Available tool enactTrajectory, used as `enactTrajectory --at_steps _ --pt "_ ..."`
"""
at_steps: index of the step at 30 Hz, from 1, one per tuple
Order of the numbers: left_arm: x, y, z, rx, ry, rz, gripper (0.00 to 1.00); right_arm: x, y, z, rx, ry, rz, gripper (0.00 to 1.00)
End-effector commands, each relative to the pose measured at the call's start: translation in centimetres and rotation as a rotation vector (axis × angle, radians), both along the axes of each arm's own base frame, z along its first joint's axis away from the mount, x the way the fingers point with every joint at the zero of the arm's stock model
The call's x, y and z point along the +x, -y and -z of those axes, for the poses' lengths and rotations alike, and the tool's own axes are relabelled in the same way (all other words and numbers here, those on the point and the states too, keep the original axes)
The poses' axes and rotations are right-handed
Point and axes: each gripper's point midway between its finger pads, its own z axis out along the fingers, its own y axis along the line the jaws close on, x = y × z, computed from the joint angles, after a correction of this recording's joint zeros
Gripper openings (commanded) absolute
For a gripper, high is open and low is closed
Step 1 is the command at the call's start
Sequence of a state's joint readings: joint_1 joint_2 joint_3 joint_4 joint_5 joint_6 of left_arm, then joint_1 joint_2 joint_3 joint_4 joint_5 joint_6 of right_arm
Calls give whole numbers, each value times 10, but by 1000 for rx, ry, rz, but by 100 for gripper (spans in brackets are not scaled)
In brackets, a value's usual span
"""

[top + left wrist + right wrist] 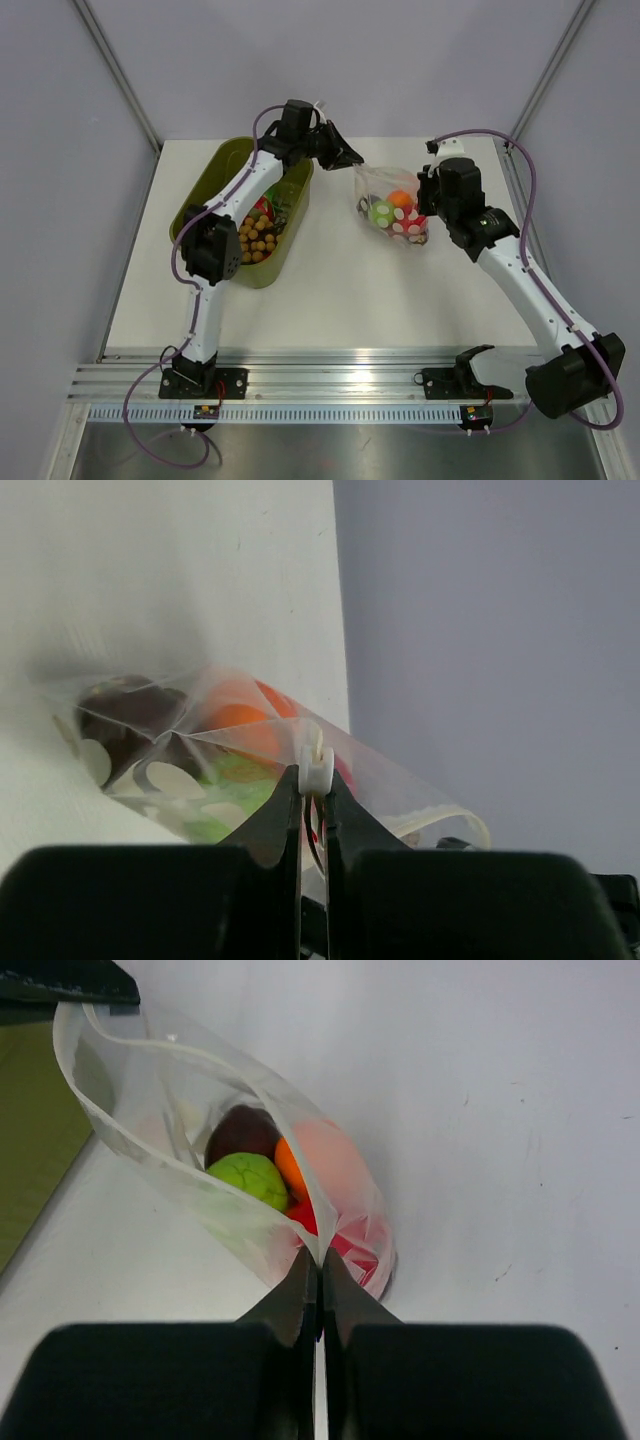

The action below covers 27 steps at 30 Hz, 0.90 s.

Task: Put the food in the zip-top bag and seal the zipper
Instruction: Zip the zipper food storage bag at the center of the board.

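Observation:
The clear dotted zip-top bag (390, 205) sits on the white table between the arms, holding food: a green piece (250, 1178), a dark purple piece (240, 1132), an orange piece (292, 1168) and a red piece (305, 1217). My left gripper (352, 158) is shut on the bag's left top end, its tips pinching the white zipper slider (316, 768). My right gripper (424, 202) is shut on the bag's right end (318, 1250). The bag mouth gapes open between them. The food also shows through the bag in the left wrist view (235, 725).
An olive-green tub (225, 165) stands left of the bag with several small tan balls (255, 240) and other toy pieces inside. The table's back edge lies just behind the bag. An aluminium rail (330, 385) runs along the near edge.

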State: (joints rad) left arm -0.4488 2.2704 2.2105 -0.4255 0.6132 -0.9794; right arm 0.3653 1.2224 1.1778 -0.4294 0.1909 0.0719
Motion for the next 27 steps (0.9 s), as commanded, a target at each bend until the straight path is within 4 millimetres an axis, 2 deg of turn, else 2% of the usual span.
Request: enactTrajectory --at_steps 1,2,3,4,5,6,7,8,9,10,11,16,19,22,27 --pt "-21 -11 -34 -24 79 27 0 -8 0 -19 6 60 -44 0" --pt "-26 -12 -29 -20 65 36 0 -16 -1 4 6 9 -51 0" --pt "-38 -16 -15 -7 32 45 0 -26 0 7 41 0 -42 0" --pt "-43 -18 -12 -5 30 53 0 -34 -1 16 62 -22 -43 0" --pt "-48 -20 -8 -3 33 51 0 -45 1 34 74 -69 -40 0" --pt "-60 -24 -3 3 23 55 0 -54 0 31 118 -69 -31 2" --pt "-65 -27 0 12 32 61 0 -62 -4 33 144 -81 -50 8" --pt "-70 -28 3 24 27 62 0 -71 -4 38 155 -104 -60 24" --pt "-77 -30 11 37 12 65 0 -79 -5 31 176 -89 -77 35" --pt "-82 -31 2 38 32 65 0 -87 -6 31 178 -106 -96 45" --pt "-85 -31 3 47 32 63 0 -91 -9 18 185 -89 -132 54" --pt "-89 -32 -17 66 63 37 0 -110 -21 -13 178 -122 -258 61" --pt "-90 -30 -20 72 49 13 0 -114 -28 -35 162 -93 -312 63" --pt "-93 -29 -25 74 42 -13 0 -112 -35 -37 119 -86 -349 66" --pt "-95 -27 -21 128 20 -50 0 -106 -62 -20 13 -144 -393 71"
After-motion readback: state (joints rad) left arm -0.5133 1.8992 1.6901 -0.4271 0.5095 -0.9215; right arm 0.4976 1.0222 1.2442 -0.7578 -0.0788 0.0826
